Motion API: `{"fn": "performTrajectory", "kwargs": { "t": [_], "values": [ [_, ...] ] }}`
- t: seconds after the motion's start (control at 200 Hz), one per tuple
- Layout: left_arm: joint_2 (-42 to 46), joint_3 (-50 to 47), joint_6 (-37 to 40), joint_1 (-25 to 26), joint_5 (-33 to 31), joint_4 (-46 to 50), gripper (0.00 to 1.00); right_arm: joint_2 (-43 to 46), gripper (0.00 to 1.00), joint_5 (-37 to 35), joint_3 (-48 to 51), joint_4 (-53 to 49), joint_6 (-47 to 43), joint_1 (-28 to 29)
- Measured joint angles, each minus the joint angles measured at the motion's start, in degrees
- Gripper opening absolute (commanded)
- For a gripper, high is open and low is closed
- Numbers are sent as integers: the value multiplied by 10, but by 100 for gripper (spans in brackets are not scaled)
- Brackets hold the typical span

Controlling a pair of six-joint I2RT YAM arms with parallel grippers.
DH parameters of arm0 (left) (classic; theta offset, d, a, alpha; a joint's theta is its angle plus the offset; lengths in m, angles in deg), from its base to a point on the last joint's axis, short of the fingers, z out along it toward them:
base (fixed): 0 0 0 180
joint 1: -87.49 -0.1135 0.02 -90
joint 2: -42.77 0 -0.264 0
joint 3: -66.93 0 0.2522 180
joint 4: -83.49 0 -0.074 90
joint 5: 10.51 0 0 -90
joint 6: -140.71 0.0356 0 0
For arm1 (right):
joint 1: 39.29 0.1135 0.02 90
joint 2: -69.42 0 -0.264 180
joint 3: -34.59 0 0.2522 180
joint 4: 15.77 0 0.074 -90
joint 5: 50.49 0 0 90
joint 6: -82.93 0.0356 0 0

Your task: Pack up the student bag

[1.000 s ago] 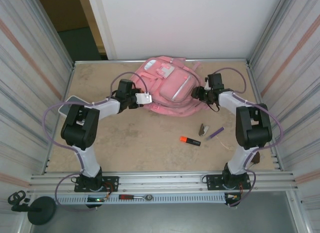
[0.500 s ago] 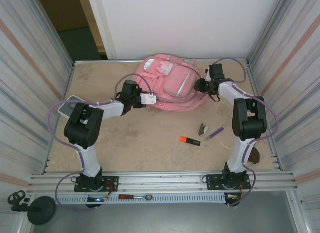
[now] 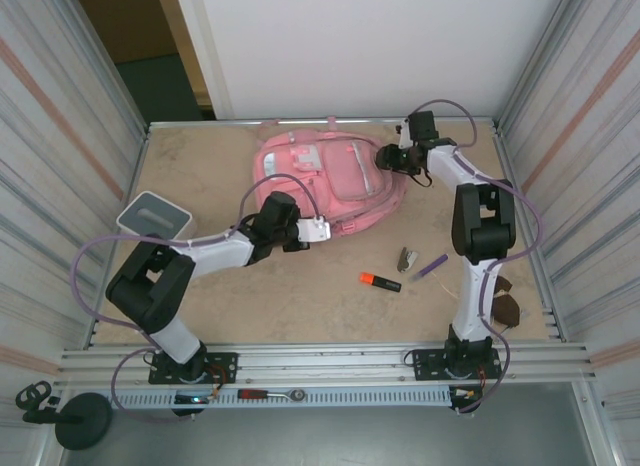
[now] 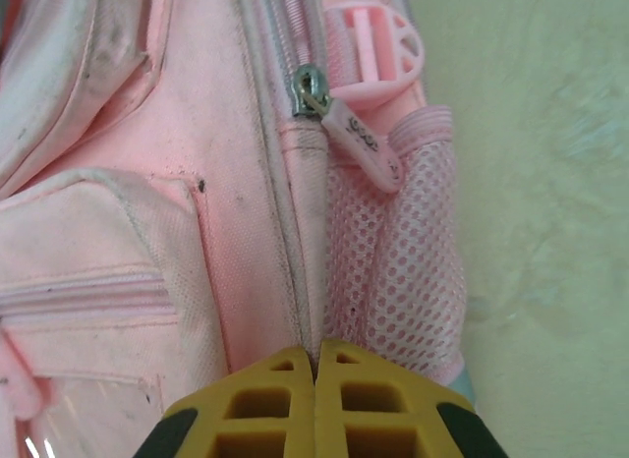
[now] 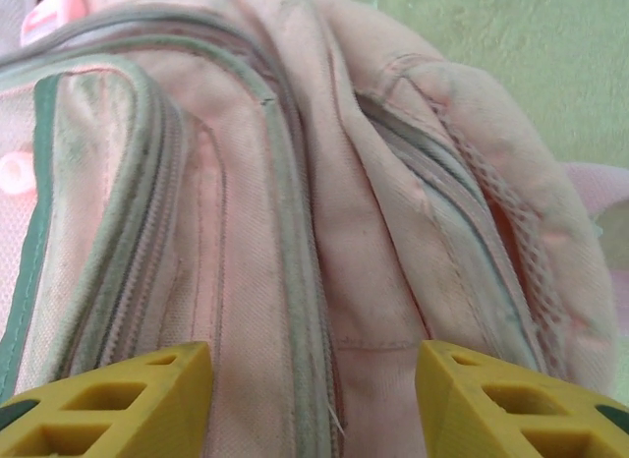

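Observation:
The student bag (image 3: 330, 181), a large pink backpack, lies flat at the back middle of the table. My left gripper (image 3: 318, 229) sits at the bag's near edge. In the left wrist view its yellow fingertips (image 4: 316, 365) are pressed together on the seam between the zip and the mesh side pocket (image 4: 403, 271). A metal zip slider (image 4: 313, 87) with a pink tab lies farther along that seam. My right gripper (image 3: 385, 158) is at the bag's far right end. Its fingers (image 5: 138, 389) stand wide apart over the bag's pink fabric (image 5: 324, 281), with zipped seams running between them.
An orange highlighter (image 3: 380, 281), a small grey metal item (image 3: 408, 258) and a purple pen (image 3: 432, 266) lie on the table right of centre, nearer than the bag. A grey-and-white box (image 3: 154, 215) sits at the left wall. A brown object (image 3: 507, 308) lies by the right arm's base.
My left gripper has shut and slid nearer and to the right along the bag's edge. The right gripper has moved toward the back. The bag has shifted left and turned.

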Motion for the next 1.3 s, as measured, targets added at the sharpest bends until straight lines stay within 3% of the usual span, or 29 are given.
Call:
{"fn": "performTrajectory", "kwargs": {
  "t": [0.07,0.185,0.296,0.456,0.676,0.842,0.967,1.102,1.302],
  "values": [
    [6,0,-24,4,1,12,3,3,58,-26,-12,-16,-3,10],
    [20,0,-45,4,5,33,28,28,58,-58,9,-24,-7,19],
    [45,0,-51,9,12,43,40,78,59,-70,66,-25,-11,19],
    [77,-3,-46,11,10,45,48,148,60,-66,136,-20,-10,20],
    [51,-7,-15,11,-34,45,54,217,64,-41,216,-1,2,23],
    [19,-8,-1,10,-70,25,45,309,65,-23,323,37,21,39],
    [5,-9,3,10,-82,1,27,397,63,-21,414,76,33,79],
    [4,-11,-2,7,-86,-14,0,445,61,-31,482,124,37,150],
    [14,-17,-30,-5,-55,-17,0,447,54,-53,553,213,46,236]
  ]
}}
